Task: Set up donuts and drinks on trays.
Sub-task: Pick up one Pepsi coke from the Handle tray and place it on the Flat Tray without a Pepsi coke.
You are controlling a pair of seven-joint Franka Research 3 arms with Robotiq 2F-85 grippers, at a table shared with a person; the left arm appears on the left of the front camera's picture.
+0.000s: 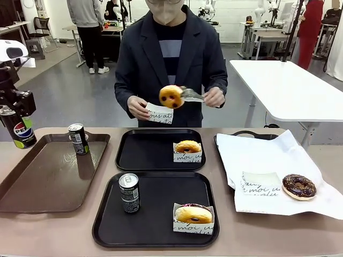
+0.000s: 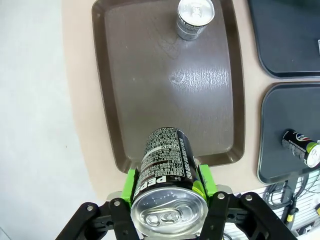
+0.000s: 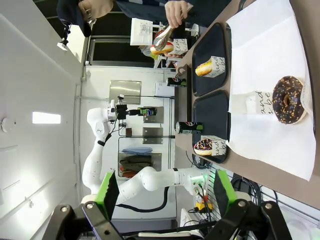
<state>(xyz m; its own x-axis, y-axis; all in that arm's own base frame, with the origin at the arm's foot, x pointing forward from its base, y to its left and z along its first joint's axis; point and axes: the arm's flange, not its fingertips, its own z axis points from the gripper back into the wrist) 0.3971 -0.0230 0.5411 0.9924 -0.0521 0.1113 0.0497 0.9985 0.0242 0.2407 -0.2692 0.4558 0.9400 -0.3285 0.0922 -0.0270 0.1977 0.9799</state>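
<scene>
The left gripper (image 2: 168, 186) clamps a smooth cylindrical Pepsi can (image 2: 164, 162) between green pads (image 2: 131, 184), beside the glossy brown tray (image 2: 150, 90). The right gripper (image 3: 166, 190) gapes wide, empty. A paper-sleeved ring donut (image 1: 193, 214) sits in each matte black tray (image 1: 107, 235).

Far tray (image 1: 140, 154): left half free — a donut (image 1: 188, 146) blocks its right. On the near tray (image 1: 161, 214) a can (image 1: 129, 193) stands left.

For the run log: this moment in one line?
left gripper: holds Pepsi can | right gripper: open | near tray: dark can, sleeved donut | far tray: yellow donut | person: tongs, third donut
</scene>
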